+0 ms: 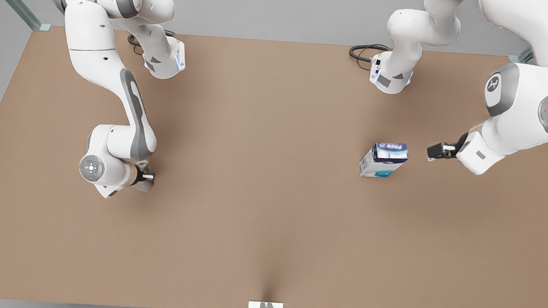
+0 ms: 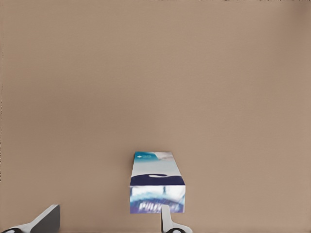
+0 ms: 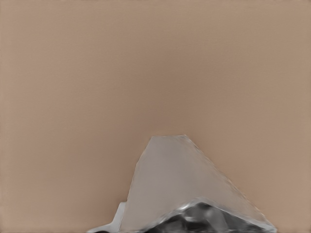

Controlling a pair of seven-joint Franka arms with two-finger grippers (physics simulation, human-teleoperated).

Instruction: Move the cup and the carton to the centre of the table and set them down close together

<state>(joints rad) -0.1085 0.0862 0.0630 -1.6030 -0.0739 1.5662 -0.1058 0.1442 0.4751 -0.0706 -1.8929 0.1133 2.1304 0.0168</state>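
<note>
**Item 1 – left pincer** [image 1: 437, 151]. On the arm at the front view's right, high above the bench [image 1: 262, 173]. State: released, with its two fingers [image 2: 46, 221] spread wide apart and nothing between them.

**Item 2 – the carton** [image 1: 383, 159]. Stands on the bench right of centre in the front view, dark blue top up, apart from everything else. Relative to the left pincer: well below the fingertips and not yet between them. In the left wrist view the carton [image 2: 157, 182] sits off the pincer's midline, nearly in line with one finger.

**Item 3 – right pincer** [image 1: 145, 177]. On the arm at the front view's left, close to the bench. You cannot tell from these pictures whether it is clenched or released.

**Item 4 – the cup** [image 3: 180, 189]. Pale and faceted, seen directly below the right wrist camera, right at that pincer. Whether it is gripped cannot be told.

**Hazards for you to note:**
- If you drive the left pincer straight on, the nearer finger will likely strike the carton's face and push or topple it. Shift sideways first.
- The carton is tall and narrow, so a high or skewed pinch may tip it.
- If the cup is held and the hold is shallow, carrying it may let it slip.
- Both arms head for the centre, so watch that they do not collide.
</note>
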